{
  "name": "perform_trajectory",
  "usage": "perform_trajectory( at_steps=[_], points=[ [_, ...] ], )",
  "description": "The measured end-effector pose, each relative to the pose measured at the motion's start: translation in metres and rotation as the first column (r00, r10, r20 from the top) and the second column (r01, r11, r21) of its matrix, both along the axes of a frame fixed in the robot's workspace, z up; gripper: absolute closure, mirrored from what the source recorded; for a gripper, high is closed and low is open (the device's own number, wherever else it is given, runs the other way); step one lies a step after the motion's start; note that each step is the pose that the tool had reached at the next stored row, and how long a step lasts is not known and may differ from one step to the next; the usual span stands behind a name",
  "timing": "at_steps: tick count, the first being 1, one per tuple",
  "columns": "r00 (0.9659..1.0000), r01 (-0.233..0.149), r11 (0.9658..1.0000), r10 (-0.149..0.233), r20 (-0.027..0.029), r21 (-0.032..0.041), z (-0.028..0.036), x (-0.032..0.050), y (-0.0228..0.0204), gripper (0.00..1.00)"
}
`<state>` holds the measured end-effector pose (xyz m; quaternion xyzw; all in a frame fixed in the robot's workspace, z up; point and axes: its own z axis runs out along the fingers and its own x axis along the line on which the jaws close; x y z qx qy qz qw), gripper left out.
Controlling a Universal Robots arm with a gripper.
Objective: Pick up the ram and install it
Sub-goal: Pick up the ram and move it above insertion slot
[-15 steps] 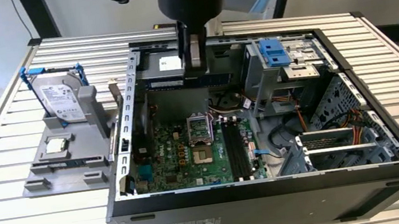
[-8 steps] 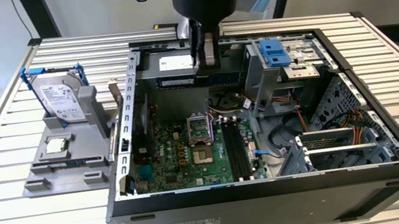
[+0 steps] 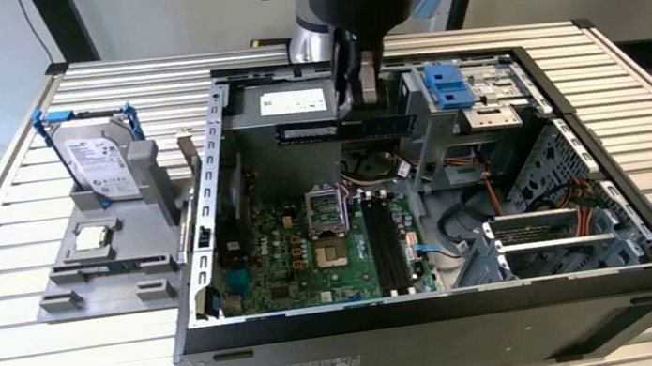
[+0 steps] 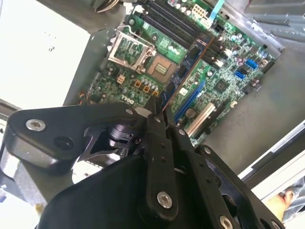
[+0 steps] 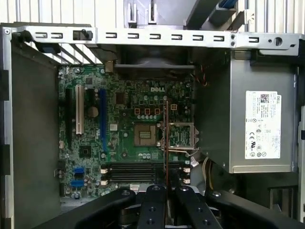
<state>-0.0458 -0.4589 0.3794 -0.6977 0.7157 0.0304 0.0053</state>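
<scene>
The ram (image 3: 313,131) is a slim dark-green stick held level over the open computer case, above the motherboard (image 3: 296,244). My gripper (image 3: 363,107) is shut on its middle, coming down from above. In both wrist views the ram (image 4: 183,71) (image 5: 166,138) shows edge-on, running out from between the closed fingers of my gripper (image 4: 159,112) (image 5: 166,191). The black memory slots (image 3: 385,241) (image 5: 143,171) lie below on the board, beside the processor socket (image 5: 144,135). The ram hangs clear of the slots.
A silver hard drive with blue rails (image 3: 96,161) stands in a grey holder at the exterior view's left, with a small square chip (image 3: 90,238) in front. A power supply (image 5: 259,124), a blue-tabbed drive cage (image 3: 445,82), cables and the case walls (image 3: 445,314) surround the board.
</scene>
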Motion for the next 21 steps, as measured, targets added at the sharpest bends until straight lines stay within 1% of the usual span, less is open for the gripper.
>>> perform_trajectory(
  at_steps=[13, 21],
  points=[
    [1.0000, 0.000, 1.0000, 0.000, 0.0000, 0.0000, 0.0000, 0.0279, 0.0000, 1.00],
    [1.0000, 0.000, 1.0000, 0.000, 0.0000, -0.0001, 0.0000, 0.0414, 0.0000, 1.00]
  ],
)
